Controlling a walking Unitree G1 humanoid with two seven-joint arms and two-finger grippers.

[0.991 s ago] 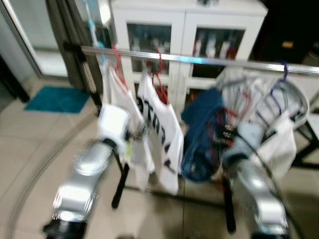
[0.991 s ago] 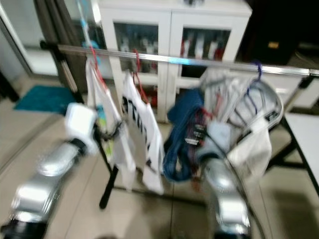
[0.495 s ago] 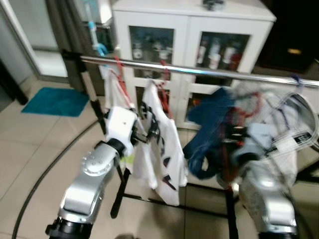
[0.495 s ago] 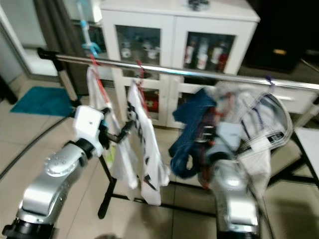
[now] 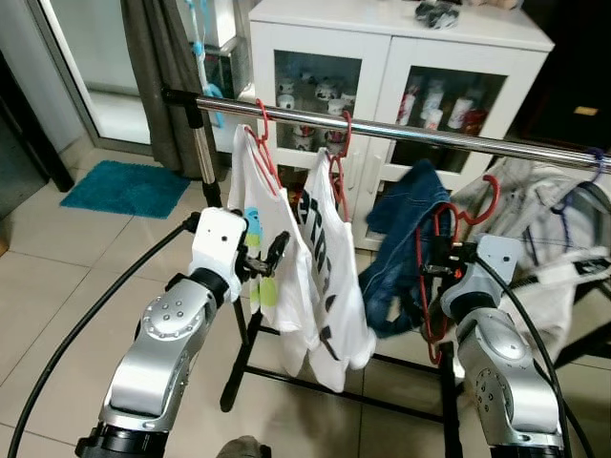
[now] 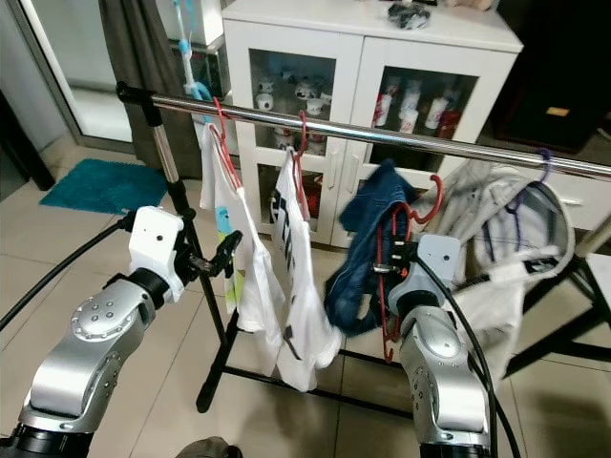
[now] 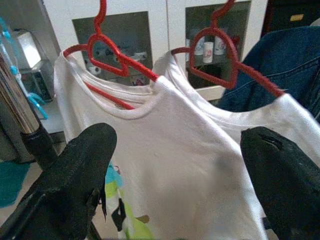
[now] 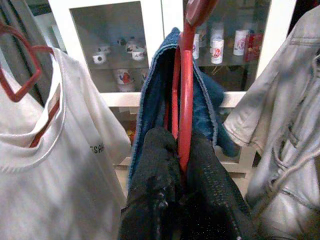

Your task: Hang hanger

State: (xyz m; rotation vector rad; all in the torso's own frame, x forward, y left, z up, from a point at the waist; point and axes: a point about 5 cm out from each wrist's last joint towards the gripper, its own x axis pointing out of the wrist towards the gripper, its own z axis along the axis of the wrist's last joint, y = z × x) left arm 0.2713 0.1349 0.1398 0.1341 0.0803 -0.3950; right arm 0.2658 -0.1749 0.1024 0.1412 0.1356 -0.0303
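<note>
Since the earlier frames the right arm has moved the red hanger (image 5: 431, 277) with the blue denim garment (image 5: 401, 243), and its hook now stands below the rail; the blur has cleared.

Nearest the camera, the right gripper (image 8: 181, 165) is clamped on the red hanger just below its hook, fingers pressed together around the red wire. The hanger stands upright, its hook (image 6: 434, 196) below the rail and not on it. The denim garment drapes from the hanger toward the robot's left.

The left gripper (image 5: 270, 262) is held out with its fingers (image 7: 75, 175) spread wide and holds nothing. It sits just in front of the first white shirt (image 5: 272, 239).

Beyond the grippers, the metal rail (image 5: 458, 138) runs across the scene. Two white shirts hang from it on red hangers; the second shirt (image 5: 334, 277) is just beside the first. A light grey garment (image 6: 496, 239) hangs at the right end of the rail.

Behind the rail stands a white cabinet (image 5: 391, 38) with glass doors.
</note>
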